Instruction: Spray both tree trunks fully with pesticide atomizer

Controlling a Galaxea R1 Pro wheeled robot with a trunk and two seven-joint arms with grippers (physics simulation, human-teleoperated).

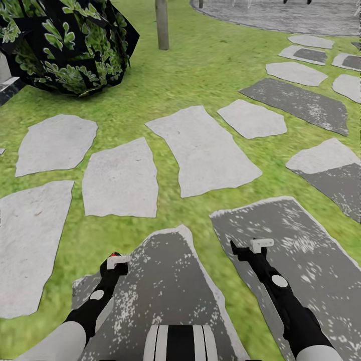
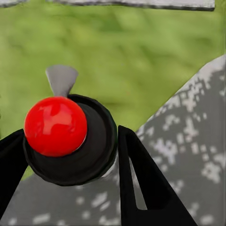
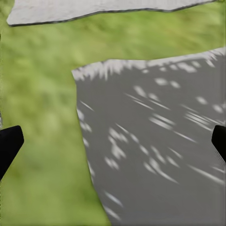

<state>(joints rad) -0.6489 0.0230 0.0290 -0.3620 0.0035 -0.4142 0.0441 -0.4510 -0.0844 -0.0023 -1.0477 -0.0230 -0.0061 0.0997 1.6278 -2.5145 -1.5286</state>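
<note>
nearest the camera, the white-and-black striped front of the robot's trunk (image 1: 180,343) sat over a dark, shaded grey stepping stone (image 1: 165,281). the left gripper (image 1: 116,263) was pinched on the pesticide atomizer (image 2: 70,141), a small black round bottle with a glossy red knob on top and a grey nozzle, seen close in the left wrist view between the two black fingers (image 2: 146,183). the right gripper (image 1: 253,246) held nothing, its fingertips spread far apart over green grass (image 3: 42,117) and stone. so the pick-up looked done, and the spraying of both trees looked not yet begun; no white specks showed on the tree trunk in view. ahead, a pale grey-brown tree trunk (image 1: 162,25) stood well off across the lawn, with a dark, jagged-leaved bush (image 1: 65,45) to its left. flat pale stepping stones (image 1: 205,150) lay between, nothing tall blocking the way.
</note>
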